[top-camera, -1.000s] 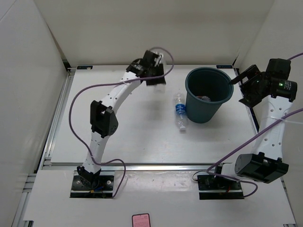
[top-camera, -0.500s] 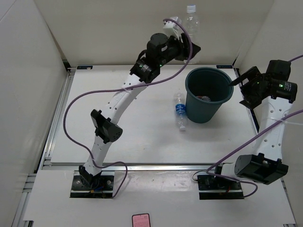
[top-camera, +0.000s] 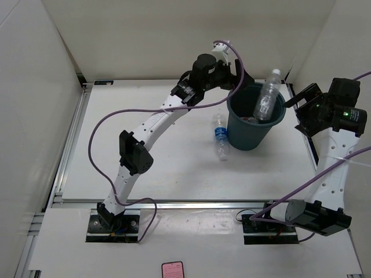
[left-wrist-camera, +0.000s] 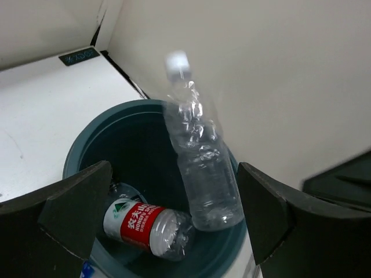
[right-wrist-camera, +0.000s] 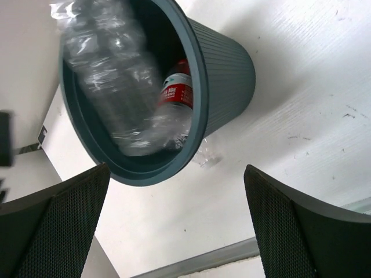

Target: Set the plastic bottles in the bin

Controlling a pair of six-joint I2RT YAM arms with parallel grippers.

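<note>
Leaning cap-up with its base inside the bin point(top-camera: 243, 136) beside the red bottle point(left-wrist-camera: 142, 223), the clear bottle point(top-camera: 265, 98) is free of the wide-open, empty left tool point(top-camera: 236, 80), and that lean may carry it over the rim; right tool point(top-camera: 298, 110) gapes empty, blue bottle point(top-camera: 219, 136) lies on the table point(top-camera: 145, 168).

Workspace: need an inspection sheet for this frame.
Surface: white table, faint scuffs.
Job's things: bin upright; unlabelled bottle tilted, base inside bin, cap above rim, blurred, in neither hand; red-labelled bottle lying in bin; blue-labelled bottle lying on table beside bin.
Clutter: pink card on near ledge.
Hands: left hand open above bin; right hand open beside bin, empty.
Cables: purple cables loop along both arms.
Surroundings: white walls on three sides.
</note>
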